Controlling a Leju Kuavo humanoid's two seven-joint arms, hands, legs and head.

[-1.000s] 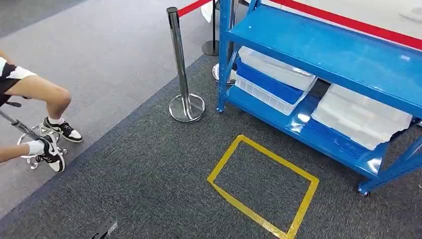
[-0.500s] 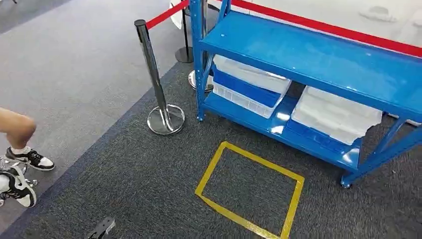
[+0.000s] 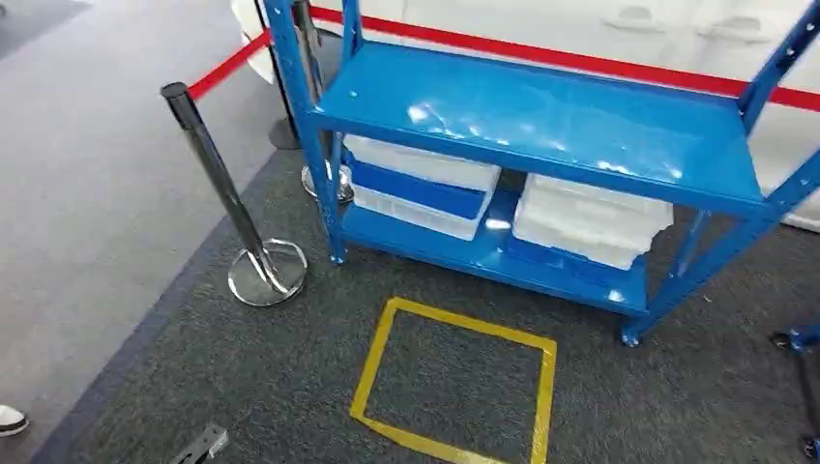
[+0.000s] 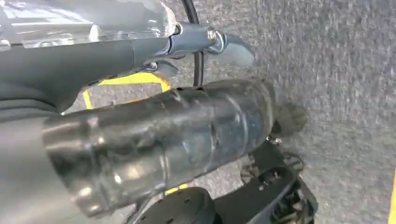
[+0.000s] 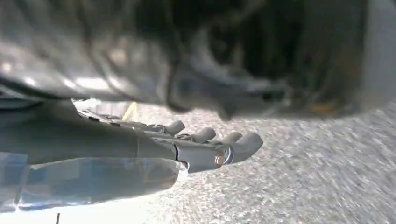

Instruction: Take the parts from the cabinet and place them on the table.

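Right hand empty, fingers straight, above unlettered grey carpet

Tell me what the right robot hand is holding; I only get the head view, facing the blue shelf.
Observer: Nothing. In its wrist view the right robot hand has its fingers stretched out and apart, with nothing in them.
Operator: What is beyond it?
Observer: Grey carpet; the hand hangs over the floor.
Operator: And the left one?
Observer: The left robot hand shows its thumb sticking out with nothing against it. The other fingers are too hidden to say whether it is open.
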